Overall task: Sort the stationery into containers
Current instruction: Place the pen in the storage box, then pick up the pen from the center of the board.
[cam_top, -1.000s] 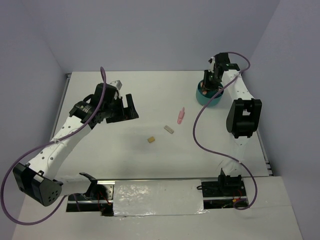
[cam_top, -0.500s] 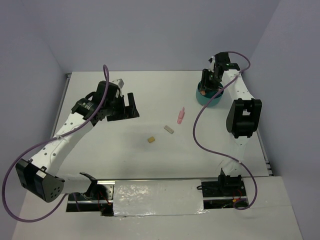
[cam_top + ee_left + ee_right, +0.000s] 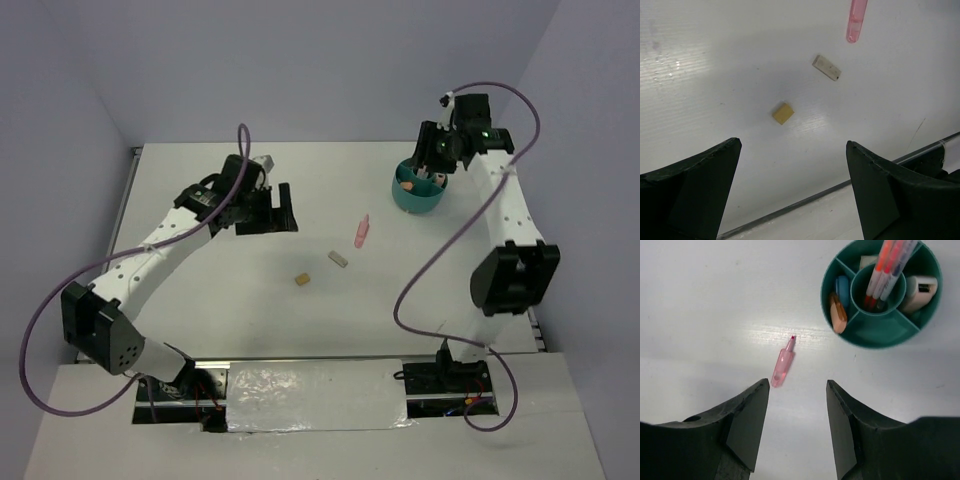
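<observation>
Our right gripper (image 3: 797,385) hangs apart and empty over the teal organiser cup, and the pink highlighter (image 3: 782,365) lies well clear of the cup (image 3: 880,332), so we judge an off-axis pinch could roll it away, while our wide-open left gripper (image 3: 792,145) might nudge the tan eraser (image 3: 782,113).

Left arm (image 3: 150,262) is stretched forward and angled inward, with the left gripper (image 3: 792,144) wide open and nothing in it. Right arm (image 3: 512,215) reaches far out, elbow bent. The right gripper (image 3: 796,382) points down, jaws parted, also empty.
</observation>
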